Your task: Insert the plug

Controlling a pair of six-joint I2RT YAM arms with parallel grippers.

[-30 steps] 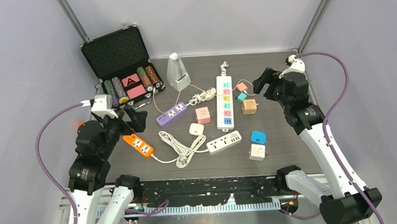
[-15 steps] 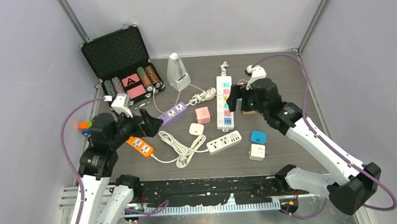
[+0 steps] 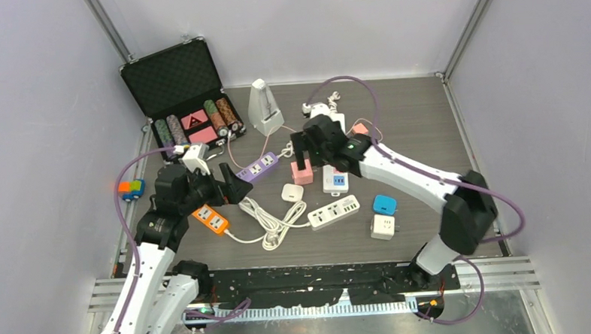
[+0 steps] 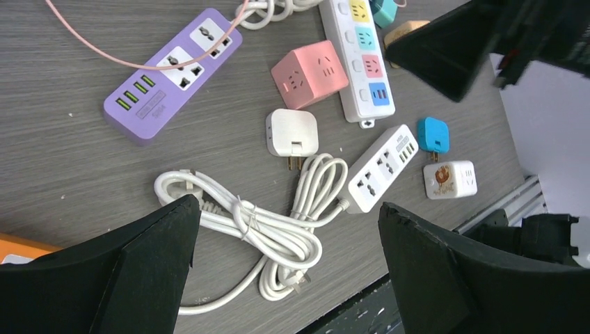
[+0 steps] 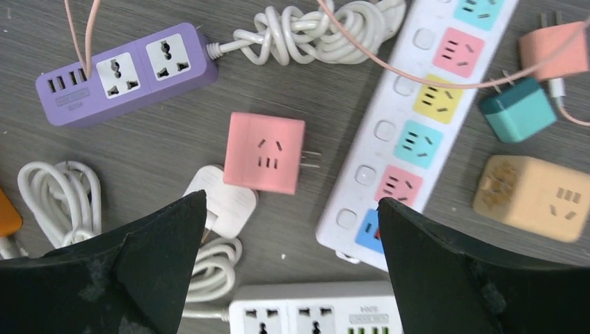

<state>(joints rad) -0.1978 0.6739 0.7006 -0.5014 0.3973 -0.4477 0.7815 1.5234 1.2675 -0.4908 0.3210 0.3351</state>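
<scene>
Your right gripper (image 5: 292, 198) is fully open and holds nothing. The pink cube plug (image 5: 264, 153) lies on the table below it, just beyond the fingertips, with its prongs facing the white power strip (image 5: 417, 132). Your left gripper (image 4: 289, 203) is also wide open and empty, above the coiled white cable (image 4: 271, 223).

We see white-shelled left arm (image 3: 148, 264) & right arm (image 3: 406, 177) w/ black joints, purple cables (image 3: 349, 79), blunt matte-black fingers (image 5: 153, 271).
</scene>
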